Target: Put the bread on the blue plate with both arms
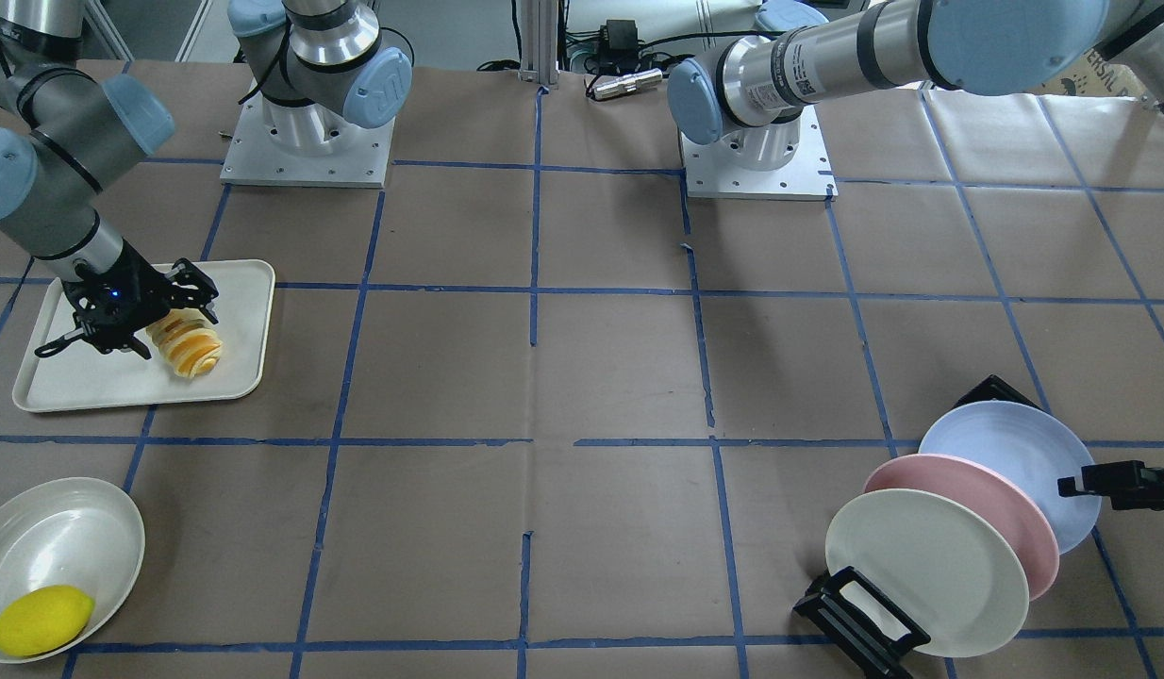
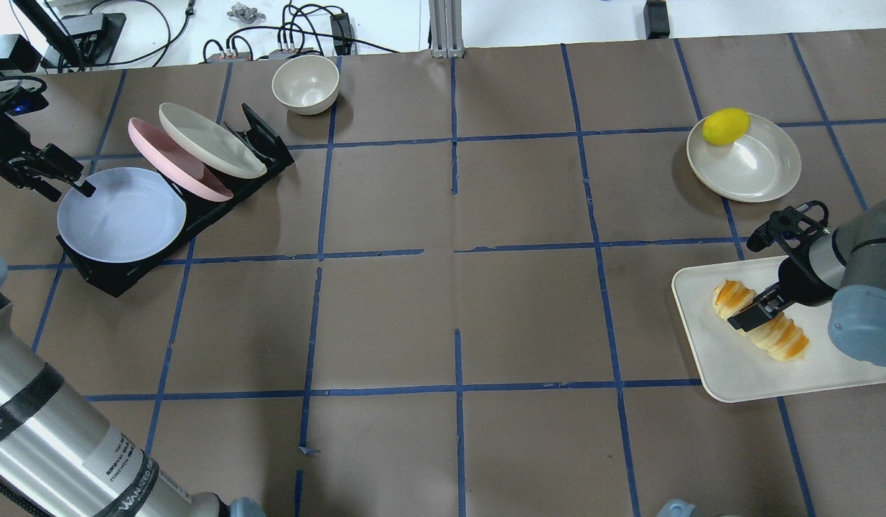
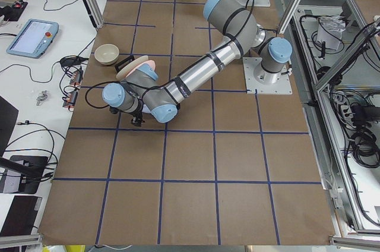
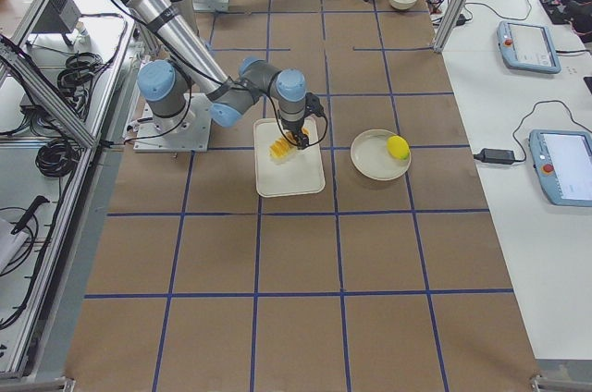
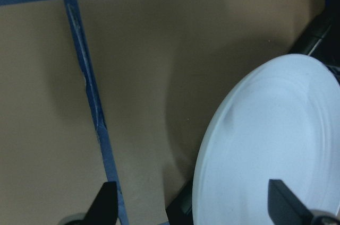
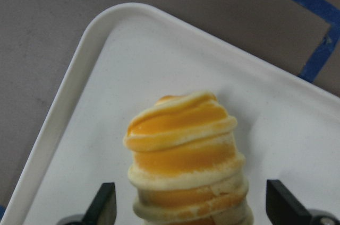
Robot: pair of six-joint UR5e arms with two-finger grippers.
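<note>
The bread [image 2: 762, 327], a twisted orange and cream roll, lies on a cream tray [image 2: 709, 352] at the table's right; it also shows in the front view [image 1: 188, 347]. My right gripper [image 2: 746, 283] is open just above it, and in the right wrist view the roll [image 6: 186, 156] lies between the two fingertips. The blue plate [image 2: 120, 215] leans in a black rack [image 2: 263, 143] at the far left. My left gripper [image 2: 73, 192] is open at the plate's outer rim. In the left wrist view the plate [image 5: 276, 140] lies partly between the fingers.
A pink plate [image 2: 166, 158] and a cream plate [image 2: 210, 140] stand in the same rack behind the blue one. A small bowl [image 2: 305, 82] sits beyond the rack. A yellow lemon [image 2: 726, 126] rests in a shallow cream dish [image 2: 766, 165] beyond the tray.
</note>
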